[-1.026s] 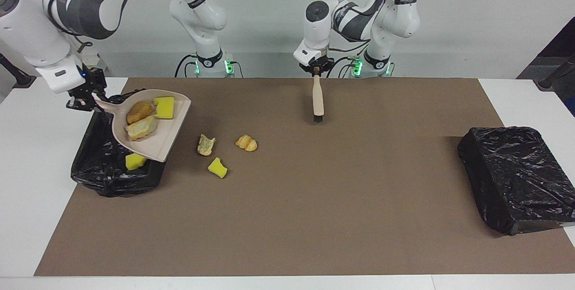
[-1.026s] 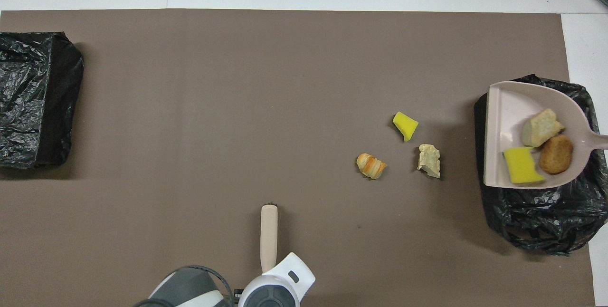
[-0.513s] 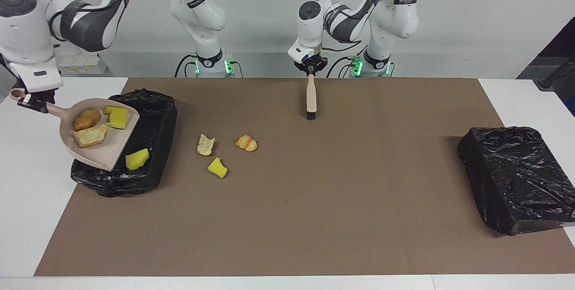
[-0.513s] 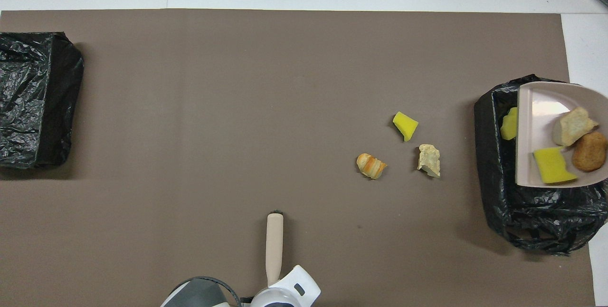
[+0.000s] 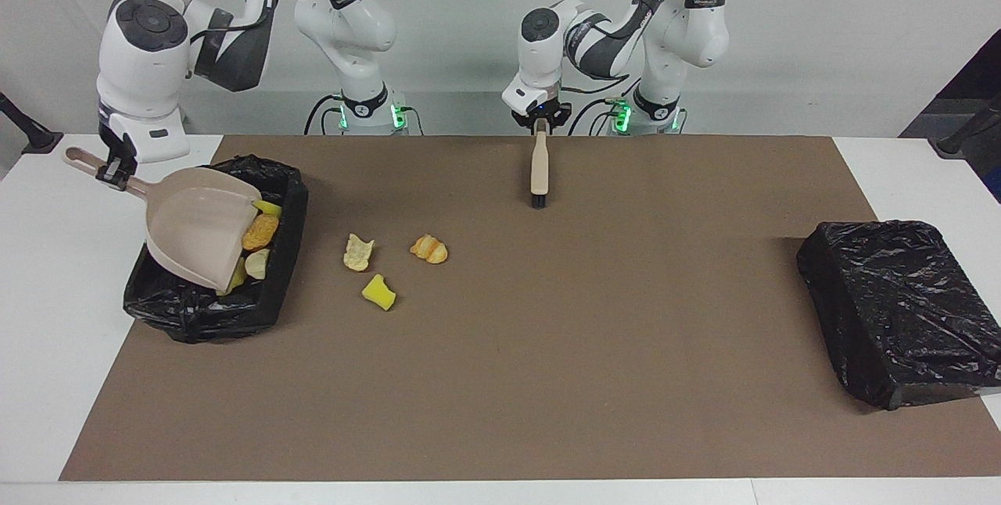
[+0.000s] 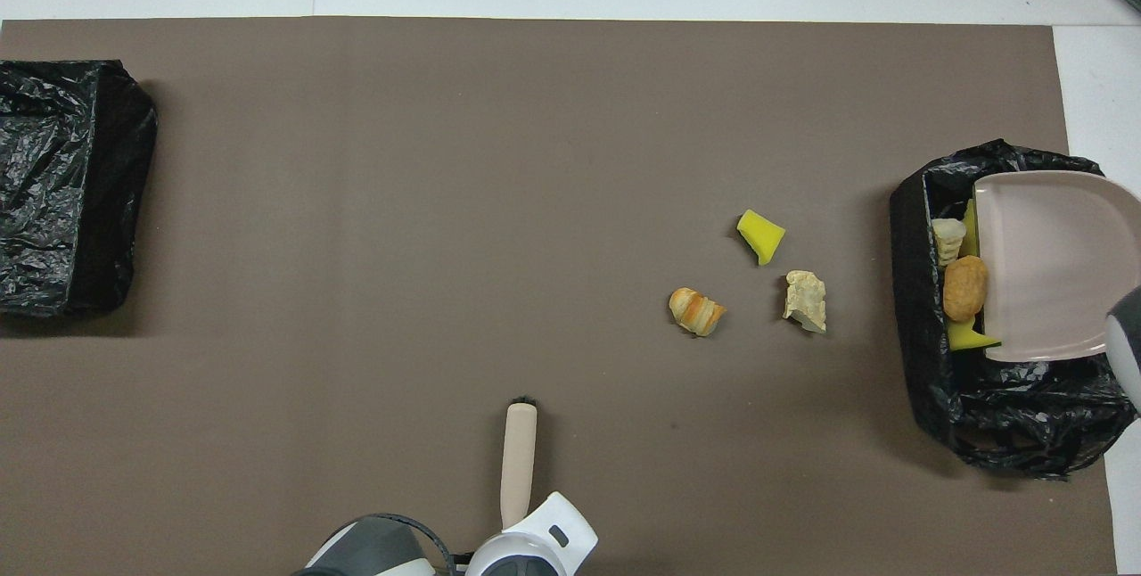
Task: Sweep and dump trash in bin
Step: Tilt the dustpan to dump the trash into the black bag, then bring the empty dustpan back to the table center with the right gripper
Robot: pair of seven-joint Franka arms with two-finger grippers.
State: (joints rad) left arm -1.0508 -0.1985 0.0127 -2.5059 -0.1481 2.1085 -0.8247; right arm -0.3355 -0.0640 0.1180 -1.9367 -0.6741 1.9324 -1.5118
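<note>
We see two glossy white arms with rounded casings, dark grey joint bands and round grey joint caps. Black cables loop along their upper links. Green lights glow at both bases, where black cables gather. Each wrist ends in black fittings.

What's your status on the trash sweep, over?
Right gripper tips dustpan over bin. Left gripper opening, letting go of brush. Three trash pieces on mat. Nothing blocking.

High facing camera across the table (image 5: pixel 47 317) toward both robots, steep overhead camera above them, both sharing the brown mat (image 5: pixel 547 349).
</note>
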